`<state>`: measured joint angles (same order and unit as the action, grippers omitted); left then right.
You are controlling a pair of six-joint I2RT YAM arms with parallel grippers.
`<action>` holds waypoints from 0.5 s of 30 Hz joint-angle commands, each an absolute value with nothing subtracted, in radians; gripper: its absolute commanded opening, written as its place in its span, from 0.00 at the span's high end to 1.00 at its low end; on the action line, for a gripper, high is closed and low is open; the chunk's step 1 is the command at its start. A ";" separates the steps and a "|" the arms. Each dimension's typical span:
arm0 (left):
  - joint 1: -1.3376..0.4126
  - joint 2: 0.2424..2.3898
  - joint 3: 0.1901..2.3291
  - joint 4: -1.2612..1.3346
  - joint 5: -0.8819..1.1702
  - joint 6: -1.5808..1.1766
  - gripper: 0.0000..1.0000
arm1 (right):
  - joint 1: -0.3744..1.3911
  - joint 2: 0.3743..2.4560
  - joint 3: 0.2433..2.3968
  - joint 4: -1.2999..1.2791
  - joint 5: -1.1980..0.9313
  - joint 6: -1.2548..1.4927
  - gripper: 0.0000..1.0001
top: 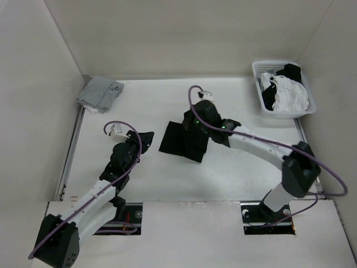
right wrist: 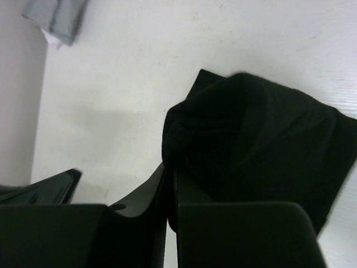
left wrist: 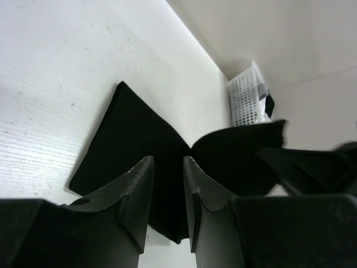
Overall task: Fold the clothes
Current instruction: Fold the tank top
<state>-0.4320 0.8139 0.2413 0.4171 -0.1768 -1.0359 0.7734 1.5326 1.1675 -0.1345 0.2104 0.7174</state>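
The black shirt (top: 177, 144) lies mid-frame, its long axis slanting down to the right. The right hand (right wrist: 169, 167) pinches its upper edge. The left hand (left wrist: 167, 167) is open and empty.

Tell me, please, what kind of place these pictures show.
Probably a robotics lab's test cell for laundry folding. A white table is boxed in by plain walls, two robot arms reach to a black garment, and a basket of laundry sits in its far right corner.

The clothes (top: 175, 142) are matt cloth, the table (top: 145, 178) finely ribbed.
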 commanded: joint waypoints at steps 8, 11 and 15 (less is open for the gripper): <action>-0.274 0.673 0.227 0.342 -0.049 -1.032 0.73 | 0.872 1.907 1.534 -0.181 0.235 0.804 0.44; -0.269 0.702 0.242 0.354 -0.048 -1.029 0.73 | 0.872 1.778 1.407 -0.072 0.218 0.805 0.44; -0.329 0.828 0.276 0.431 -0.054 -1.028 0.72 | 0.864 1.580 1.162 0.058 0.207 0.775 0.65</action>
<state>-0.2935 0.7609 0.2264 0.3573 -0.0753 -1.0363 0.8719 1.7386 1.2594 -0.0929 0.2062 0.7799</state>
